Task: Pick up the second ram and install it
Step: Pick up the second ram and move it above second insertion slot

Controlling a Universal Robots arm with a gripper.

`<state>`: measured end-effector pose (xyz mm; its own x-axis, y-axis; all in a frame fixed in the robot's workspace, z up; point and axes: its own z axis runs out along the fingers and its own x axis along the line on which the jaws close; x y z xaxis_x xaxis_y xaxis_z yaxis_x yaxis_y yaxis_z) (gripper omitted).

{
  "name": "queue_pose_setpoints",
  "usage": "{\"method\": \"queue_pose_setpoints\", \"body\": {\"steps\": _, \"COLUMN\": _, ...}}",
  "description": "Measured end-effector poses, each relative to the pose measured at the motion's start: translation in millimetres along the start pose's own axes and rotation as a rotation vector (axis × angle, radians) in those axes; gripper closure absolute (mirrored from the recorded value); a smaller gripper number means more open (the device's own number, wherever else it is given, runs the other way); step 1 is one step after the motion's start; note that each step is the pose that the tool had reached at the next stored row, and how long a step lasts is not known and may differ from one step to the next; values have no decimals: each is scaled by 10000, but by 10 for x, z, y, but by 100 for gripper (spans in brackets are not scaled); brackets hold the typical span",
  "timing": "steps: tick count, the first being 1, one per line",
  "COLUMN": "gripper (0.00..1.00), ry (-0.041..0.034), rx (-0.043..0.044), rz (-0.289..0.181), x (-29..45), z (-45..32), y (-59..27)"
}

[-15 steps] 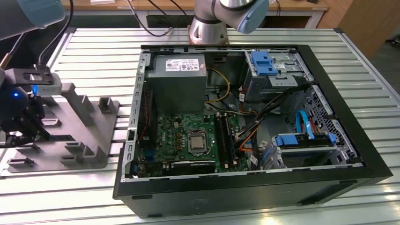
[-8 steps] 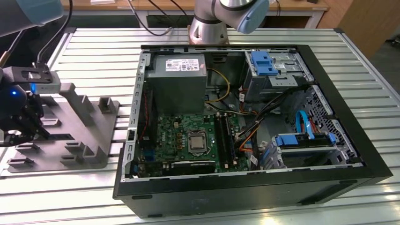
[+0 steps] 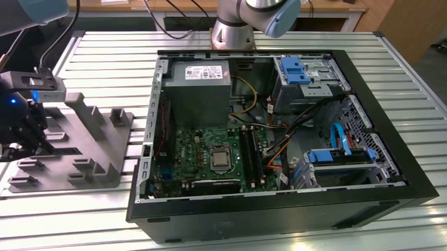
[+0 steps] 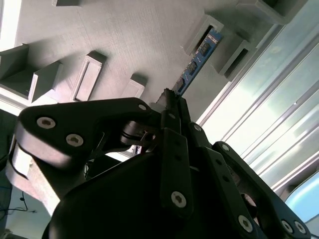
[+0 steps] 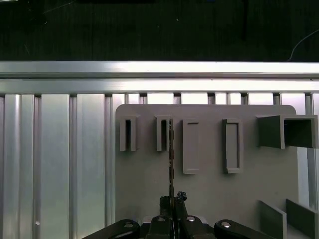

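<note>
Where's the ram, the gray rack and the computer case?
ram point(image 4: 199, 59): second wrist view, middle of its flat side.
rack point(image 5: 144, 184): first wrist view, bare base.
case point(image 3: 279, 209): exterior view, black side wall.

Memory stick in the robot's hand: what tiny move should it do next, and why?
Probably carry it clear of the rack toward the case without tilting. The hand is shut on the second ram, whose far end looks free of the slots of the grey holder.
</note>
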<state>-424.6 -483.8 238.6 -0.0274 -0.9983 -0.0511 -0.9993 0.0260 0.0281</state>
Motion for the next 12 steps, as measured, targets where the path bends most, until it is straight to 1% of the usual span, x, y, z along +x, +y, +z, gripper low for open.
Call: {"method": "queue_pose_setpoints", "body": {"steps": 12, "gripper": 86, "ry": -31, "rx": 0, "rz": -1, "x": -4, "z": -80, "y": 2}}
